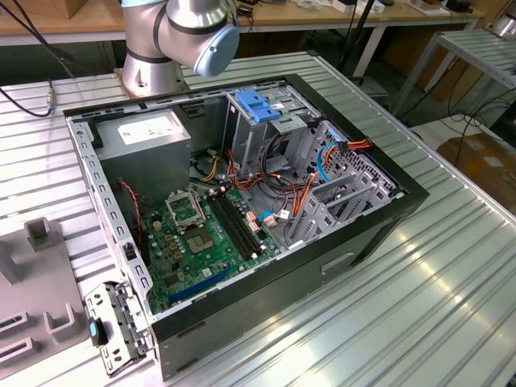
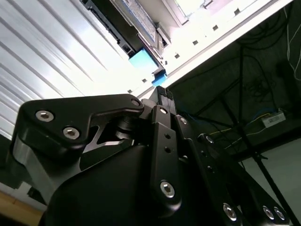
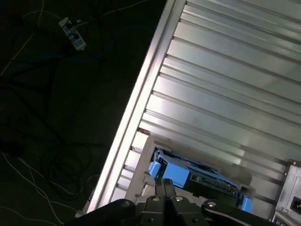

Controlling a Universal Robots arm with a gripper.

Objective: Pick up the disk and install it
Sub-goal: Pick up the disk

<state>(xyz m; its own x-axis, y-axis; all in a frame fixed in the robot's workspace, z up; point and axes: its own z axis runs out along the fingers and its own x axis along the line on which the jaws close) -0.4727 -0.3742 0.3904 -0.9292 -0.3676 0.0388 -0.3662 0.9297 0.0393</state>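
The disk [image 3: 211, 181] sits in a grey fixture on the ribbed metal table, close to the table's edge, with a blue plastic rail [image 3: 171, 173] on its near side. In the second wrist view the disk [image 2: 136, 21] shows a pale label and the blue rail [image 2: 141, 60]. My gripper [image 3: 164, 184] hovers just beside the blue rail, its two black fingers pressed together with nothing between them. The same closed fingertips show in the second wrist view, where the gripper [image 2: 162, 93] points at the rail's end.
An open computer case [image 1: 379, 234] sits on the table with its motherboard [image 1: 201, 234], a grey power-supply box [image 1: 149, 133] and a metal cage with a blue top [image 1: 258, 105]. The arm's base [image 1: 185, 32] stands behind it. A grey fixture [image 1: 40, 282] lies at the exterior view's left. The table edge [image 3: 141, 94] drops to a dark floor with cables.
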